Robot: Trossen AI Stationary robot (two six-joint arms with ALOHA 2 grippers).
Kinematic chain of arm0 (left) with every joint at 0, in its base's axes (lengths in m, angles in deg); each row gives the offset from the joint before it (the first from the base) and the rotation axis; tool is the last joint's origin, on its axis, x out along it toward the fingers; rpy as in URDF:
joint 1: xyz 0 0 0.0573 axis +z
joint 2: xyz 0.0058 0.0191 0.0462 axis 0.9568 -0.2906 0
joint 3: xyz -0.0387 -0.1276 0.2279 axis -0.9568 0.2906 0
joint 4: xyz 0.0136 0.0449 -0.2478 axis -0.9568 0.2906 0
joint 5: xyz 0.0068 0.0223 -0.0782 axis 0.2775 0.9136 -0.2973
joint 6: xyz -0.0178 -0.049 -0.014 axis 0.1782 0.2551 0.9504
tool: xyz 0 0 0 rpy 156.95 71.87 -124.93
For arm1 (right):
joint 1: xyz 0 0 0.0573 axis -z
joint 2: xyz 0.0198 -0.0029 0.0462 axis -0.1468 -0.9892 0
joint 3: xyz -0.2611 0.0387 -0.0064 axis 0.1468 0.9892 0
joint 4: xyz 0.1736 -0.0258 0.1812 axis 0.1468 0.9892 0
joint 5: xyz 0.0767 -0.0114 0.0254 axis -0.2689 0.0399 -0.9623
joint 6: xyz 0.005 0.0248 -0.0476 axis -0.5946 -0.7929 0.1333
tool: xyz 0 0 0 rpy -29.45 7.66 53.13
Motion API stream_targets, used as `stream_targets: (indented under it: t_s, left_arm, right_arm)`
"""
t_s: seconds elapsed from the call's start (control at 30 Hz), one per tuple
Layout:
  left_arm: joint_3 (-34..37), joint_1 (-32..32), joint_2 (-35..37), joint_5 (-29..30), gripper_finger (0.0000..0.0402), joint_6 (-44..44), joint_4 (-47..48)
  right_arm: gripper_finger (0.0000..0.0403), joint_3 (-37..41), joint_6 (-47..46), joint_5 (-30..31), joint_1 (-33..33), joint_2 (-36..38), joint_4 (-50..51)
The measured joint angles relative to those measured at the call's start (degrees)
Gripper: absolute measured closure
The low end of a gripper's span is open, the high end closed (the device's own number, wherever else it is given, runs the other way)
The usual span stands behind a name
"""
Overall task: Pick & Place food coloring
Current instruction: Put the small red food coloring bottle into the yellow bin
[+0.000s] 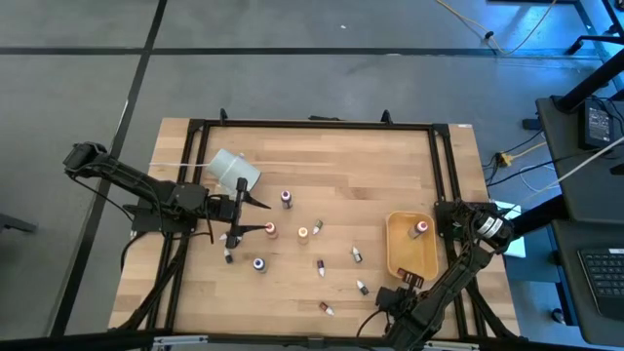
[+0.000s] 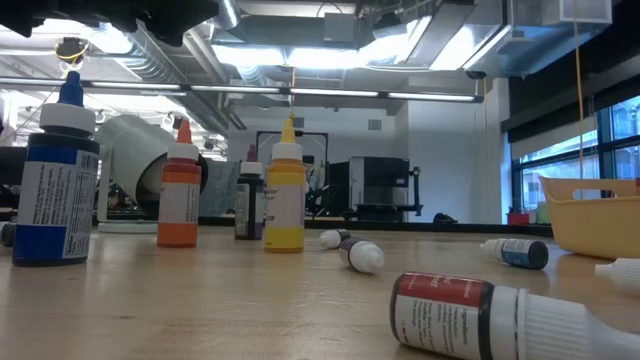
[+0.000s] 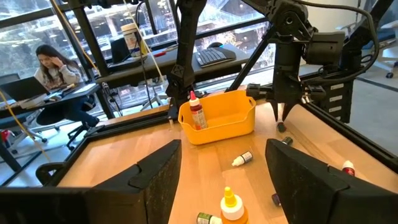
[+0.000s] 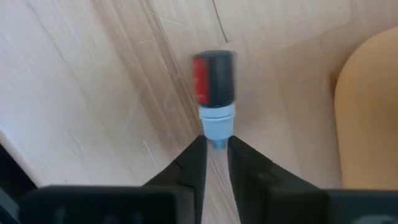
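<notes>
Several small food coloring bottles [image 1: 303,233] stand or lie scattered on the wooden table [image 1: 322,156]; one stands upright in the yellow tray [image 1: 400,255]. My right gripper [image 4: 216,152] points down just off the tray's near edge [image 1: 409,281], shut on a dark, red-labelled bottle [image 4: 214,78] that lies on its side. My left gripper [image 3: 224,180] hovers open at the table's left [image 1: 242,210], pointing level across the table, with nothing between its fingers. A yellow bottle [image 3: 231,204] stands beyond it. My right gripper pinches the nozzle tip of the bottle's pale cap [image 4: 217,142] between its two fingertips. The fingers come from above, pointing down. The bottle lies on its side on the wood, its dark body stretching away from the fingers, beside the tray's wall [image 4: 367,112].
A white cup-like cylinder [image 1: 234,171] lies on its side at the far left, near my left arm. A black frame [image 1: 439,166] runs along the table's edges. In the low view a blue [image 2: 55,190], an orange [image 2: 180,195] and a yellow bottle [image 2: 285,195] stand upright.
</notes>
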Motion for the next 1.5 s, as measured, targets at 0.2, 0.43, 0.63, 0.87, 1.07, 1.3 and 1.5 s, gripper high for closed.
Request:
stream_targets:
  t_s: [0.2,0.43,0.63,0.87,1.07,1.3,1.5]
  left_arm:
    - [0.0,0.01,0.0,0.0,0.0172,0.02,0.0]
    - [0.0,-0.01,0.0,0.0,0.0172,0.0,0.0]
    - [0.0,0.02,0.0,0.0,0.017,0.02,0.0]
    - [0.0,0.01,0.0,0.0,0.0173,0.0,0.0]
    - [0.0,0.0,0.0,0.0,0.0171,0.02,0.0]
    - [0.0,0.02,0.0,0.0,0.0173,0.0,0.02]
    - [0.0,0.0,0.0,0.0,0.0171,-0.02,0.02]
  right_arm:
    - [0.0371,0.0,0.03,0.0,0.0,0.0,0.0]
    - [0.0378,0.0,0.17,0.0,-0.02,0.0,0.0]
    - [0.0352,-0.02,0.27,0.01,-0.02,0.0,0.04]
    - [0.0304,-0.02,1.61,0.02,-0.02,0.0,0.07]
    - [0.0257,-0.02,1.8,0.02,-0.02,0.0,-0.76]
    - [0.0239,-0.04,3.02,4.43,-0.04,0.0,-1.14]
    - [0.0238,-0.04,3.1,9.05,-0.04,0.0,-1.46]
